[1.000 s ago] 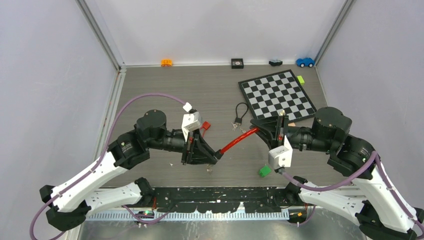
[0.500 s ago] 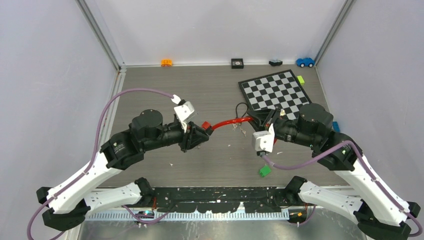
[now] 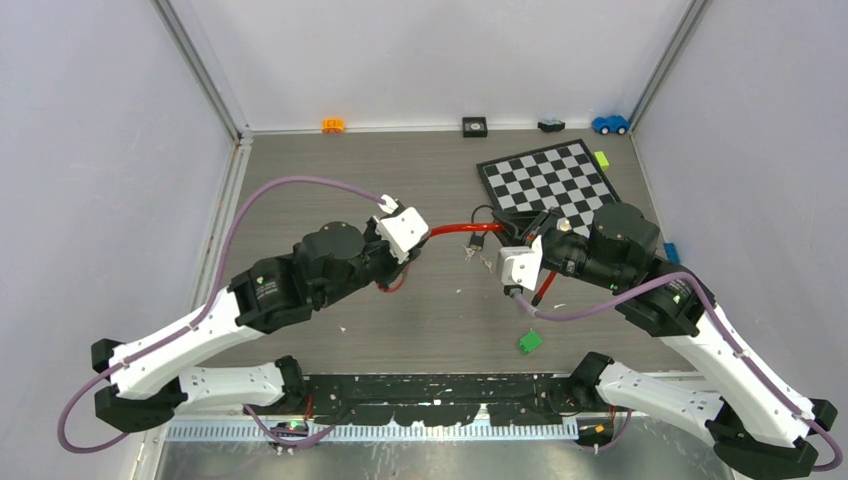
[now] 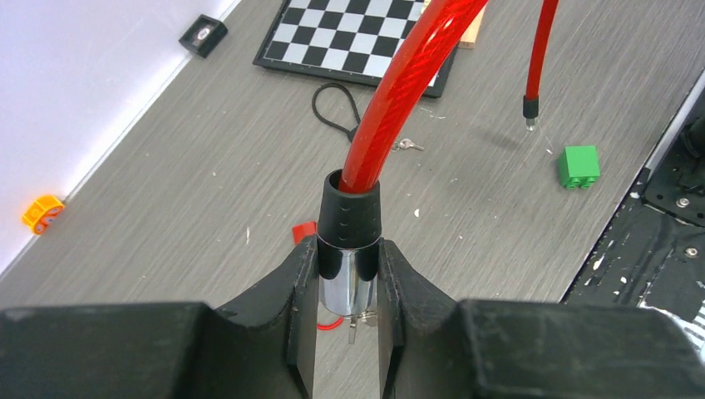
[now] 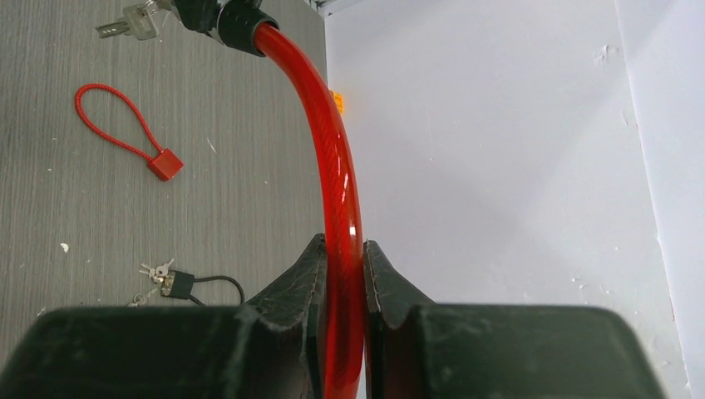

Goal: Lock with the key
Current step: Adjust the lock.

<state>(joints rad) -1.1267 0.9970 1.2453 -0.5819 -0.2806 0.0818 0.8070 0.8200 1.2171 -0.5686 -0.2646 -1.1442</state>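
Top view: the red cable (image 3: 460, 229) spanned above the desk (image 3: 330, 170) between my left end effector (image 3: 412, 243) and my right end effector (image 3: 515, 242).

Left wrist view: my left end effector was clamped narrowly on the lock barrel (image 4: 349, 274), collar upward, probably to steady it. A key (image 4: 357, 317) showed beneath the barrel. The free tip (image 4: 529, 112) hung clear of the desk, not yet inserted.

Right wrist view: my right end effector pinched the red cable mid-length, likely so the free tip could be steered toward the lock barrel.
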